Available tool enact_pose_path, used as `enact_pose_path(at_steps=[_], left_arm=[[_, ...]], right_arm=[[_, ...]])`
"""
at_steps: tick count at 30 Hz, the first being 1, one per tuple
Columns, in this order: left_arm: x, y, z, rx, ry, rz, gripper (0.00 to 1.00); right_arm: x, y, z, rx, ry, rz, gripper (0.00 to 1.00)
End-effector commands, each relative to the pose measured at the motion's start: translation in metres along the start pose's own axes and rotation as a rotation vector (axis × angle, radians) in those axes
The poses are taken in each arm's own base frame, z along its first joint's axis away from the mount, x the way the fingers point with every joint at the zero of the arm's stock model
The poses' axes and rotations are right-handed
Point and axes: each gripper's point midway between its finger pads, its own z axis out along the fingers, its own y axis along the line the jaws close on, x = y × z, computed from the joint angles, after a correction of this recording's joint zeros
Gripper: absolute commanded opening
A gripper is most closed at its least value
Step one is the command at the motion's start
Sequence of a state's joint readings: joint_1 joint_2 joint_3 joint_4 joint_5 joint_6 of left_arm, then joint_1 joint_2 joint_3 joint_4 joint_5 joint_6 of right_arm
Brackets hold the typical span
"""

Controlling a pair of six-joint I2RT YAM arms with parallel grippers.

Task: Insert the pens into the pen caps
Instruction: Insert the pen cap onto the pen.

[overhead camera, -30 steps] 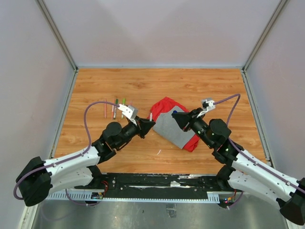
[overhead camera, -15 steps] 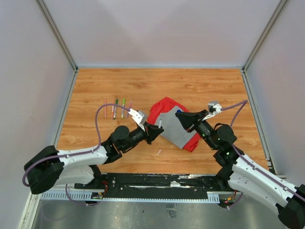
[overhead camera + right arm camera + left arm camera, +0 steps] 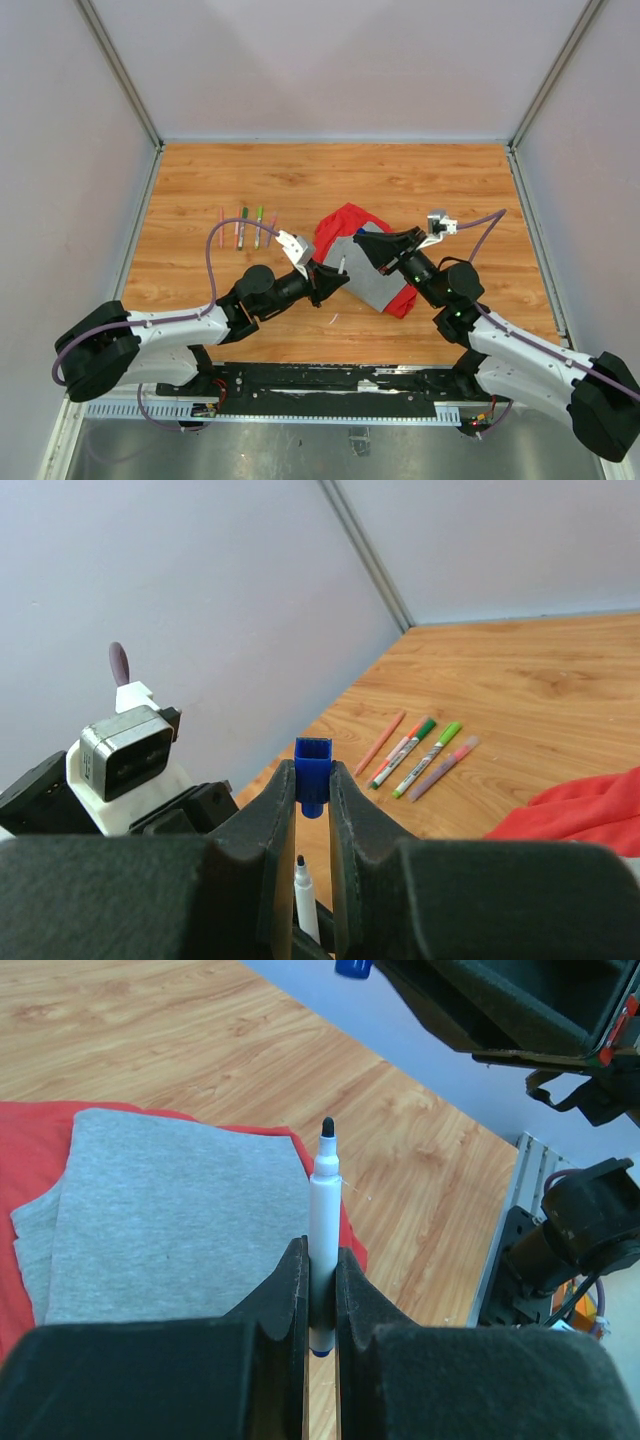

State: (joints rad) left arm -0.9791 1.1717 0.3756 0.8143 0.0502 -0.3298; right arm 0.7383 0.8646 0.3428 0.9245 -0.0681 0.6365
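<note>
Above the cloth [image 3: 170, 1210], the left claw [image 3: 320, 1260] pinched a light, stiff pen [image 3: 324, 1200] low on its barrel; the right claw [image 3: 313, 792] clamped a tiny, probably slippery cap [image 3: 313, 763].

Pens in the row on the tabletop [image 3: 400, 180]: 5, namely orange pen [image 3: 380, 742], red pen, dark green pen [image 3: 405, 748], light green pen [image 3: 430, 755], pink pen [image 3: 442, 767]
Uncapped pen [image 3: 325, 1190]: 1
Pens total: 6
Blue cap [image 3: 312, 760]: 1
Red-and-grey cloth [image 3: 370, 280]: 1
Grippers: 2, namely left gripper [image 3: 320, 1260], right gripper [image 3: 312, 785]
</note>
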Motion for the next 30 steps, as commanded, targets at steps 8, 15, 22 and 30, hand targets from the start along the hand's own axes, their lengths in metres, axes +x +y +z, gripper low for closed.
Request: enact_pose_path(at_steps=[8, 15, 22, 30], left_arm=[[-0.013, -0.009, 0.004, 0.033, -0.044, 0.034, 0.01], [-0.013, -0.009, 0.004, 0.033, -0.045, 0.036, 0.01], [-0.014, -0.009, 0.004, 0.030, -0.045, 0.039, 0.00], [-0.013, -0.009, 0.004, 0.031, -0.043, 0.040, 0.01]], right_arm=[[0.010, 0.016, 0.002, -0.108, 0.037, 0.054, 0.00], [0.019, 0.016, 0.000, -0.107, 0.082, 0.060, 0.01], [0.025, 0.012, 0.000, -0.086, 0.110, 0.066, 0.00], [0.031, 0.009, 0.000, -0.076, 0.132, 0.074, 0.01]])
